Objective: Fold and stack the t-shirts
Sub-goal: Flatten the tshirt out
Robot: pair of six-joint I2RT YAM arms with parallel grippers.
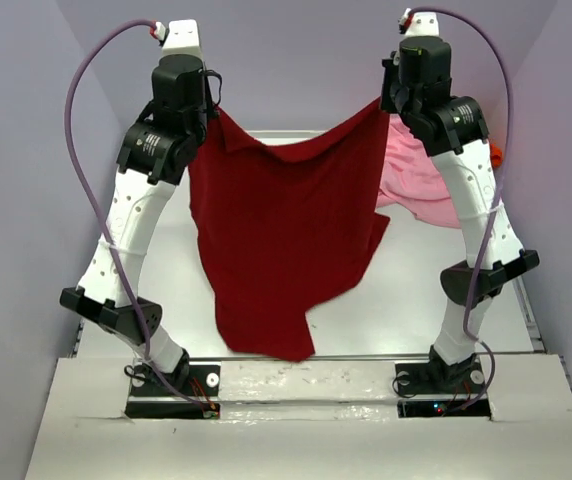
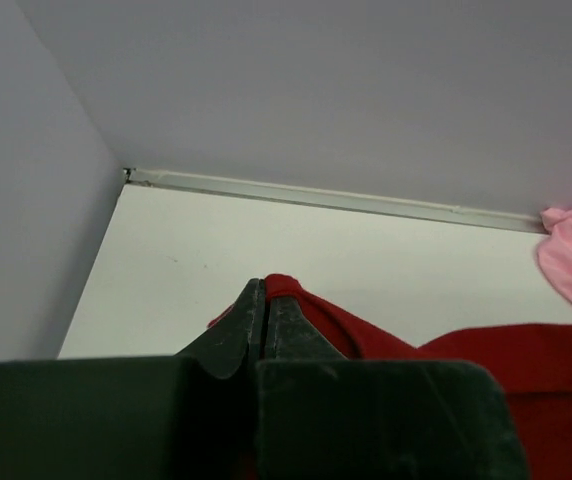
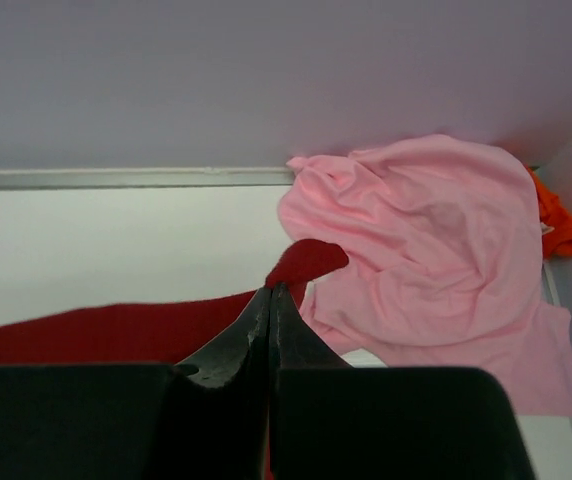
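Observation:
The dark red t-shirt [image 1: 281,240] hangs in the air between my two grippers, its lower edge drooping toward the table's front. My left gripper [image 1: 213,108] is shut on its left top corner [image 2: 284,288]. My right gripper [image 1: 384,100] is shut on its right top corner [image 3: 311,260]. The light pink t-shirt [image 3: 436,250] lies crumpled at the back right of the table [image 1: 416,290], partly behind my right arm. A bit of the bright orange t-shirt [image 3: 558,225] shows in the far right corner behind the pink one.
Lilac walls close the table on the left, back and right. A metal rail [image 2: 316,195] runs along the back edge. The arm bases [image 1: 171,385] sit at the near edge.

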